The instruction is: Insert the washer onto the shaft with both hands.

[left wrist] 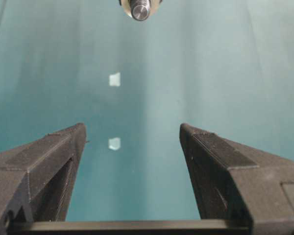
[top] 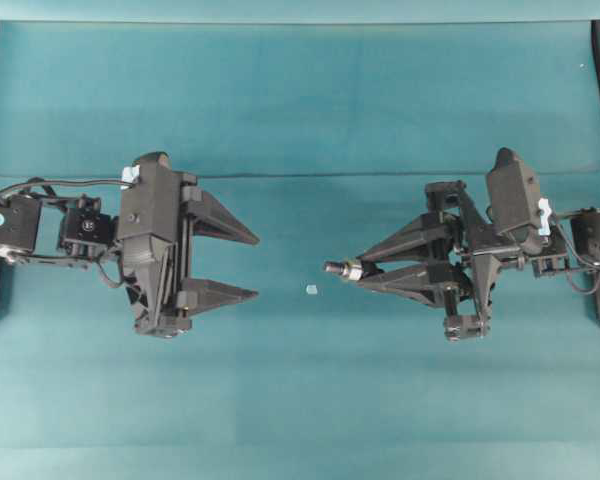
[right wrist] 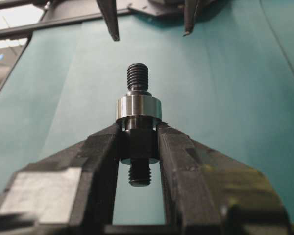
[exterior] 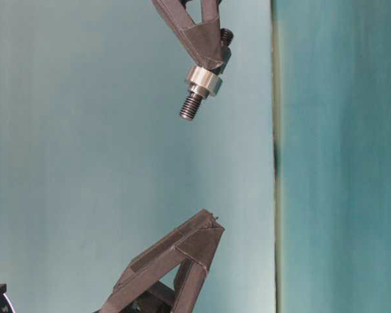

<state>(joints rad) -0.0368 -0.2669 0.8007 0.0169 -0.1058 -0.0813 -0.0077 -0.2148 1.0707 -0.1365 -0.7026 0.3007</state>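
Ring already on the rod

The right gripper (top: 363,272) pinches the shaft (right wrist: 138,142), wearing the washer (right wrist: 138,108). The left gripper (top: 257,266) gapes wide, holding nothing.

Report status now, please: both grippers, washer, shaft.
Left gripper open, empty. Right gripper shut on shaft. Washer seated on shaft. Two pale scraps on table.

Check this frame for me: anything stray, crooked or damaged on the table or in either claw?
Two stray items: two tiny pale scraps lie on the teal table, belonging to nothing. Otherwise normal: the right claw is shut on the shaft, the washer sits squarely on it, and the left claw is open and empty.
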